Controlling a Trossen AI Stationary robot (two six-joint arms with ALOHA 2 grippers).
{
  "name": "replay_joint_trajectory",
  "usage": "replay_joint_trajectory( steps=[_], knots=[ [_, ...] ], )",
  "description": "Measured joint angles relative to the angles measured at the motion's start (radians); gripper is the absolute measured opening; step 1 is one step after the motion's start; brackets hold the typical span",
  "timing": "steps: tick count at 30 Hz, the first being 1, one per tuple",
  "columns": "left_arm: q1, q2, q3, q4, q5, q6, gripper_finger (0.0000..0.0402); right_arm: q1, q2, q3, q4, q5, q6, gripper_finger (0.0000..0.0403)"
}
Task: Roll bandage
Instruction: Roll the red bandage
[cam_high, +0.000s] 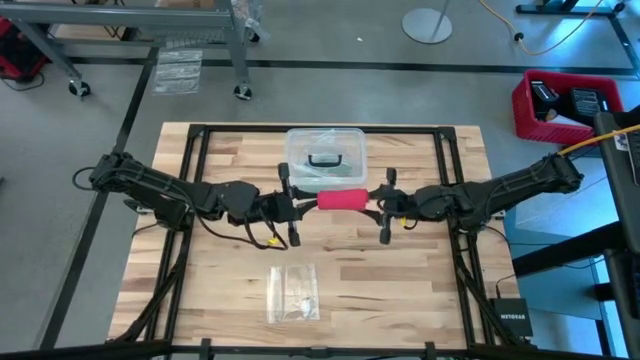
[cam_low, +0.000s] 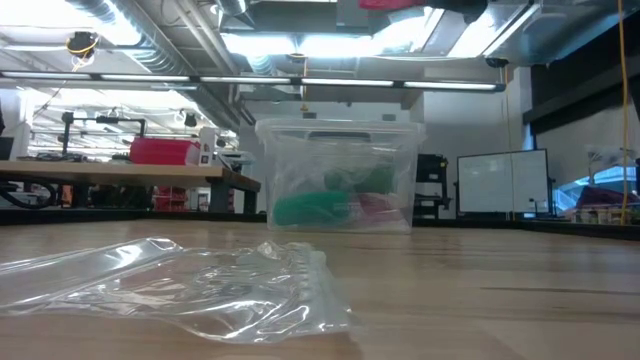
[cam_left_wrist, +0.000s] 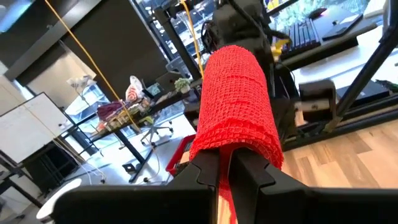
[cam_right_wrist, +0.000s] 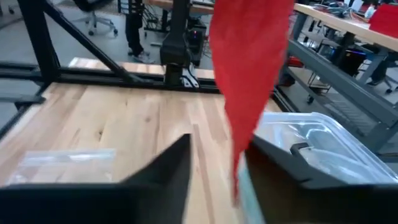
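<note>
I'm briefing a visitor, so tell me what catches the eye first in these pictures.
The red soft fabric bandage, rolled into a short cylinder, is held up above the middle of the wooden table between the left gripper, shut on one end, and the right gripper at the other. Just behind stands a clear plastic box with black handle; a small clear plastic bag lies nearer the front.

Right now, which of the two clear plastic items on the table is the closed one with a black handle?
The clear plastic box at the far middle of the table, behind the raised bandage; its lid carries the handle. The other, a flat clear bag, lies near the front edge.
</note>
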Motion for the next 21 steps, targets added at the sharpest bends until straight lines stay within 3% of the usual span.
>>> replay_joint_trajectory(
  steps=[3, 5, 9, 13, 18, 21],
  knots=[
    [0.000, 0.000, 0.000, 0.030, 0.000, 0.000, 0.0010, 0.001, 0.012, 0.000, 0.020, 0.000, -0.020, 0.0051],
    [0.000, 0.000, 0.000, 0.072, 0.000, 0.000, 0.0010, 0.014, 0.016, 0.000, 0.031, 0.007, -0.056, 0.0015],
    [-0.006, -0.004, 0.000, 0.125, 0.019, -0.004, 0.0010, 0.031, 0.017, 0.000, 0.040, 0.101, -0.078, 0.0014],
    [-0.015, -0.008, 0.000, 0.115, 0.040, -0.004, 0.0011, 0.034, 0.014, 0.000, 0.063, 0.098, -0.091, 0.0009],
    [-0.014, -0.008, 0.000, 0.094, 0.041, -0.002, 0.0011, 0.034, 0.016, 0.001, 0.002, 0.061, 0.026, 0.0039],
    [-0.014, -0.008, 0.000, 0.089, 0.040, 0.000, 0.0011, 0.033, 0.011, 0.001, -0.076, 0.055, 0.128, 0.0078]
  ],
)
